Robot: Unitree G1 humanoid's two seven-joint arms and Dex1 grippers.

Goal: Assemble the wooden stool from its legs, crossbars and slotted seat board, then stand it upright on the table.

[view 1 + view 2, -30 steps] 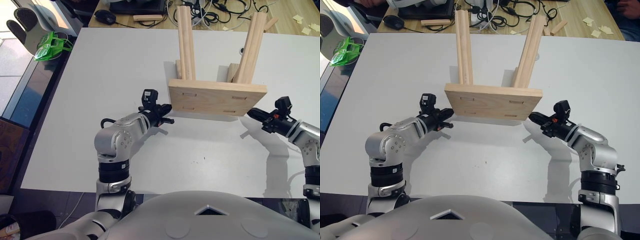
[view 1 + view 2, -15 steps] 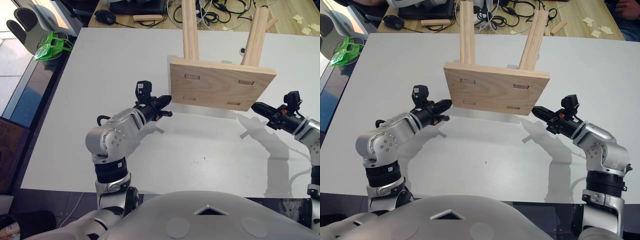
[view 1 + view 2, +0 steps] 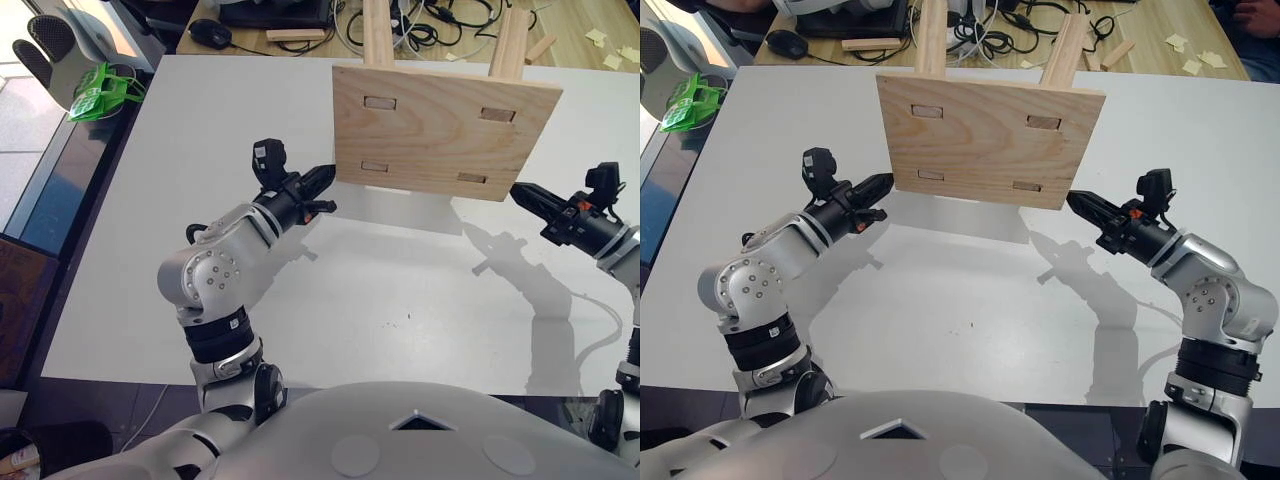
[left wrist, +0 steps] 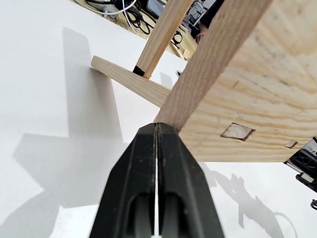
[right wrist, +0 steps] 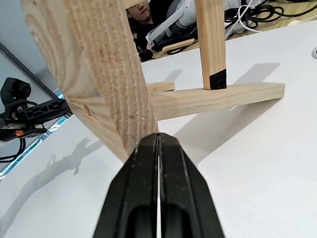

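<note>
Stool [image 3: 446,130] tilted; closed left hand [image 3: 325,179], right hand [image 3: 521,191] touch its edges

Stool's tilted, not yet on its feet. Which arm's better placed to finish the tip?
Left, narrowly. The left gripper and right gripper, both shut, touch the seat board's lower corners, near symmetric. The left tip looks more squarely on its edge, elbow well bent, leaving push travel. Probably use both.

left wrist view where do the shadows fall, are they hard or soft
Left wrist view: hard-edged shadows of the seat board and crossbar lie on the white table; left eye view: the board's shadow below it, equally crisp.
</note>
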